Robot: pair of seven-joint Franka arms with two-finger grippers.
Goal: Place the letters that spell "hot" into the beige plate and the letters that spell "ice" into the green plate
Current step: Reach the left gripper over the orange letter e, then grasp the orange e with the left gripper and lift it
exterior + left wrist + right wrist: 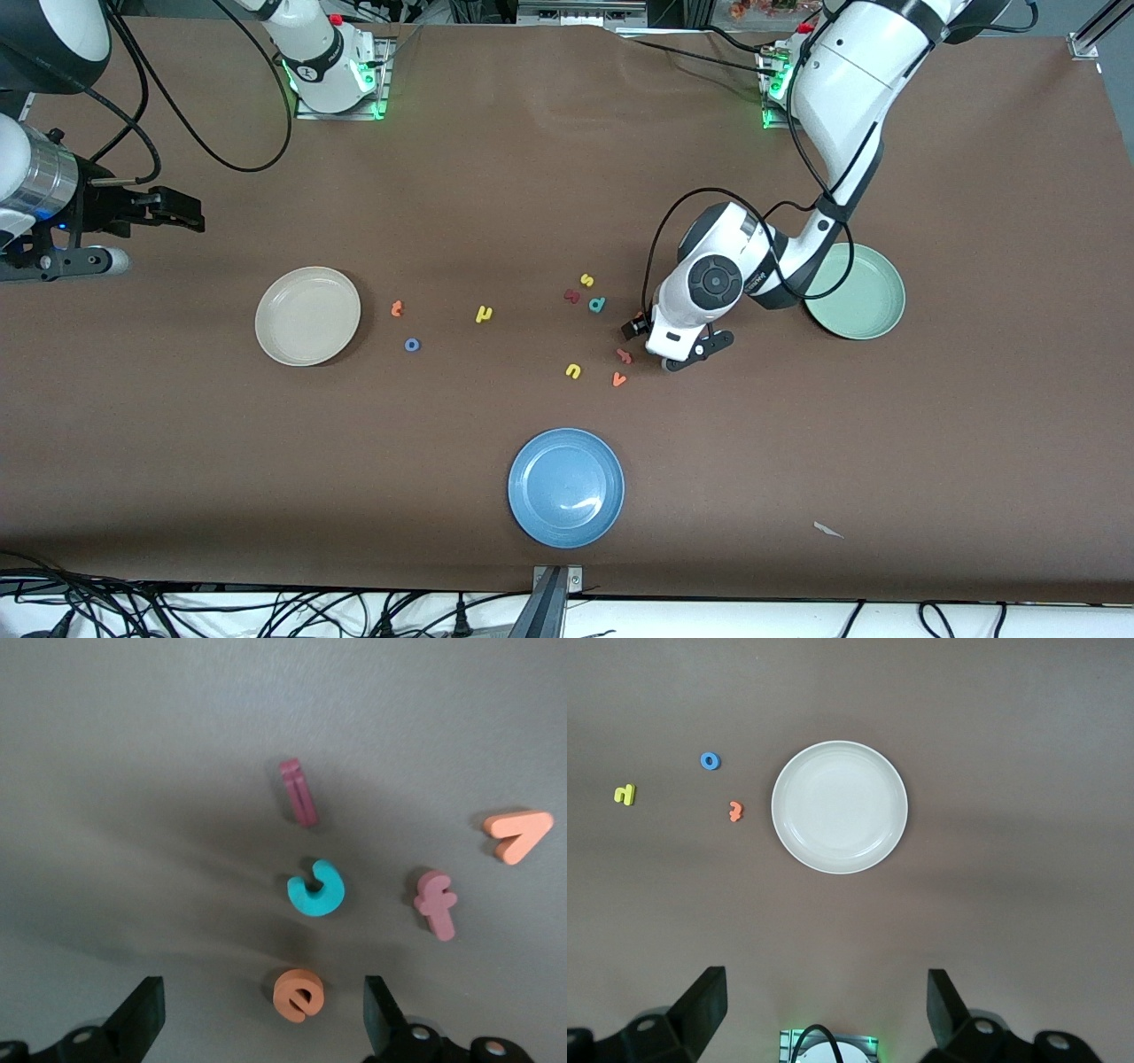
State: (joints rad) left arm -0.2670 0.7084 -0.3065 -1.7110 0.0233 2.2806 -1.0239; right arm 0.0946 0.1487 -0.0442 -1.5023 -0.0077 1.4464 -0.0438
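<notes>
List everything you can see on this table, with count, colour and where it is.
Plates: 3; beige plate at the right arm's end, green plate at the left arm's end, blue plate nearest the front camera.
Letters beside the beige plate: 3; orange t, blue o, yellow h.
Letters below the left gripper: 3; dark red i, teal c, orange e.
Letters mid-table: 6; yellow s, teal p, dark red letter, yellow u, pink f, orange v.
Paper scrap: 1, white, nearer the camera than the green plate.
Left gripper: fingers open, low over the orange e.
Right gripper: fingers open, waiting above the right arm's end.
</notes>
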